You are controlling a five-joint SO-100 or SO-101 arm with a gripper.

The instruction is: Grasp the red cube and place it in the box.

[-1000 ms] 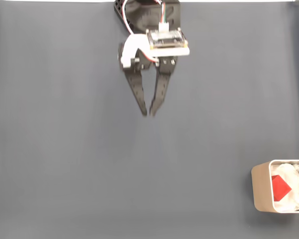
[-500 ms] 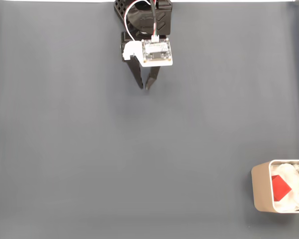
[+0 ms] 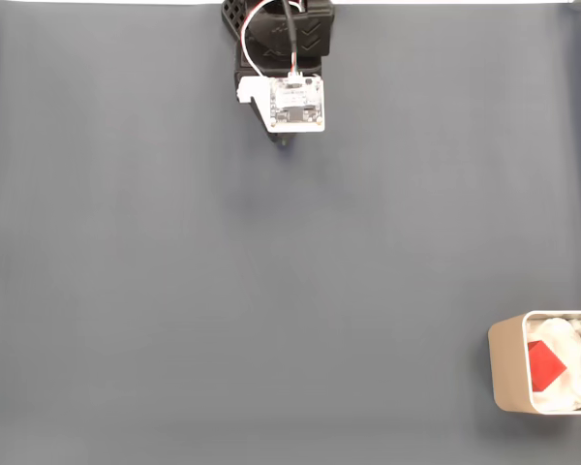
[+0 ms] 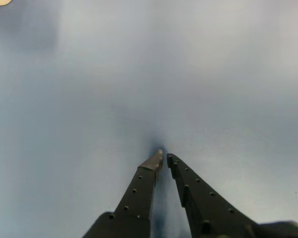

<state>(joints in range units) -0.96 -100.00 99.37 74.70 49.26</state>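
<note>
- We are seeing one gripper (image 3: 285, 141) tucked near the top edge of the counter (image 3: 174, 291) in the fixed view, its jaws pressed nearly together on nothing in the wrist view (image 4: 163, 157).
- We are counting one cube (image 3: 545, 363) and one box (image 3: 508, 373); the cube is lying inside the box on the white lining, at the lower right corner of the fixed view.
- We are judging the placing done: the cube sits well apart from the gripper, down and to the right, and no further reach seems called for.
</note>
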